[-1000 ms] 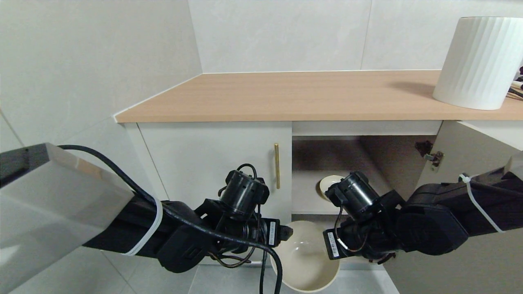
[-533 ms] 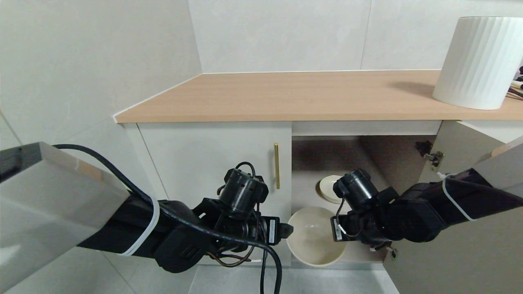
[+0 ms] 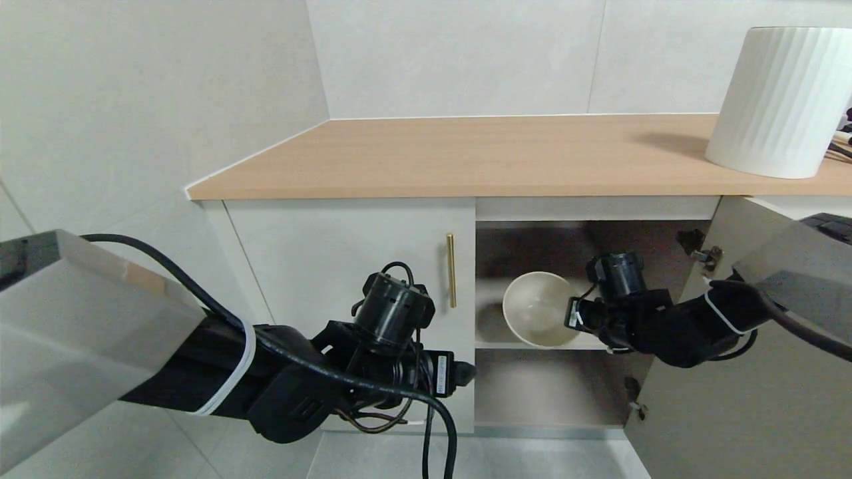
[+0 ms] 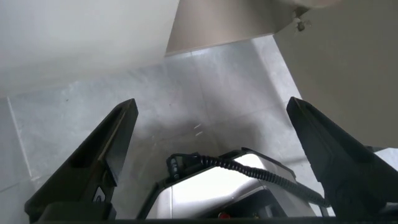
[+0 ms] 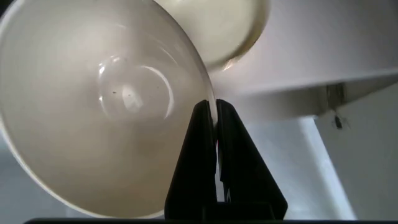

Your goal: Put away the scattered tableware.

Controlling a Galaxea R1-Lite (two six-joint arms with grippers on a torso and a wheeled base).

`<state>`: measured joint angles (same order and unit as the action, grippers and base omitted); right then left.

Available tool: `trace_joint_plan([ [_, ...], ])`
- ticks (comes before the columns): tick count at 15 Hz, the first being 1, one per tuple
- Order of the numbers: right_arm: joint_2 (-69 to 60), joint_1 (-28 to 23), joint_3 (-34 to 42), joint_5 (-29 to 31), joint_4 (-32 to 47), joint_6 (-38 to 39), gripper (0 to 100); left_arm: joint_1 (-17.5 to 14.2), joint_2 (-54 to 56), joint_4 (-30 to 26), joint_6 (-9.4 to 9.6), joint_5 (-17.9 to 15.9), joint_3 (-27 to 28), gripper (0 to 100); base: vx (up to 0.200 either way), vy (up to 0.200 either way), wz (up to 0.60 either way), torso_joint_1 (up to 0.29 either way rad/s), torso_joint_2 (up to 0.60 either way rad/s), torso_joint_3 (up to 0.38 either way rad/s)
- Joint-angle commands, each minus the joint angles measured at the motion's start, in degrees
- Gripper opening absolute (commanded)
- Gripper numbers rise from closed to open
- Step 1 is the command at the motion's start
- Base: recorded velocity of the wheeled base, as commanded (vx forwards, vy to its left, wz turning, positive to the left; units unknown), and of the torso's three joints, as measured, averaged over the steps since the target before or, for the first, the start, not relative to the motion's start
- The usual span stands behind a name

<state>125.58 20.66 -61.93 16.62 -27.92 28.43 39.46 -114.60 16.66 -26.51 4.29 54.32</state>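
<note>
The right end effector [image 5: 216, 115] was clenched on the rim of the bowl [image 5: 93, 106], which hung tilted over the front of the cabinet shelf [image 3: 489, 344], near a dish [image 5: 233, 31] lying on that shelf. Placing it well probably meant levelling the bowl, lowering it onto the dish, and only then letting go; the left end effector [image 4: 212, 106] hung released below the shelf. A label [image 3: 439, 374] on the left wrist was too small to read.

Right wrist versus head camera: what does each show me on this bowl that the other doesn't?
Right wrist view adds: fingers clamped on the rim of the bowl, and a second dish just beyond it. Head view adds: the countertop, the white ribbed container, the closed door's gold handle, the left gripper low outside. Both: the bowl, tilted, in the right gripper at the open cabinet.
</note>
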Motion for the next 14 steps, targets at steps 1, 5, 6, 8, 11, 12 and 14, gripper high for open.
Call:
trace_joint_plan([
  [1, 4.59, -2.21, -3.55, 1.23, -0.74, 2.42, 0, 0.0, -0.01, 0.03, -0.03, 0.02, 0.0, 100, 0.0, 0.0, 0.0, 0.0, 0.0, 0.0],
  [5, 8.46, -3.44, -8.47, 1.49, -0.65, 5.23, 0, 0.0, -0.01, 0.03, -0.03, 0.02, 0.0, 100, 0.0, 0.0, 0.0, 0.0, 0.0, 0.0],
  [6, 9.69, -4.05, -10.05, 1.49, -0.47, 5.85, 0, 0.0, -0.01, 0.03, -0.03, 0.02, 0.0, 100, 0.0, 0.0, 0.0, 0.0, 0.0, 0.0],
  [8, 11.62, -4.93, -12.52, 1.49, -0.47, 6.2, 0, 0.0, -0.01, 0.03, -0.03, 0.02, 0.0, 100, 0.0, 0.0, 0.0, 0.0, 0.0, 0.0],
  [11, 13.47, -6.6, -15.5, 1.58, -0.38, 7.17, 0, 0.0, -0.09, 0.03, -0.03, 0.02, 0.0, 100, 0.0, 0.0, 0.0, 0.0, 0.0, 0.0],
  [12, 14.0, -6.95, -16.29, 1.58, -0.38, 7.26, 0, 0.0, -0.09, 0.03, -0.03, 0.02, 0.0, 100, 0.0, 0.0, 0.0, 0.0, 0.0, 0.0],
  [14, 14.7, -7.3, -17.35, 1.58, -0.38, 7.26, 0, 0.0, -0.09, 0.03, -0.12, 0.02, 0.0, 100, 0.0, 0.0, 0.0, 0.0, 0.0, 0.0],
])
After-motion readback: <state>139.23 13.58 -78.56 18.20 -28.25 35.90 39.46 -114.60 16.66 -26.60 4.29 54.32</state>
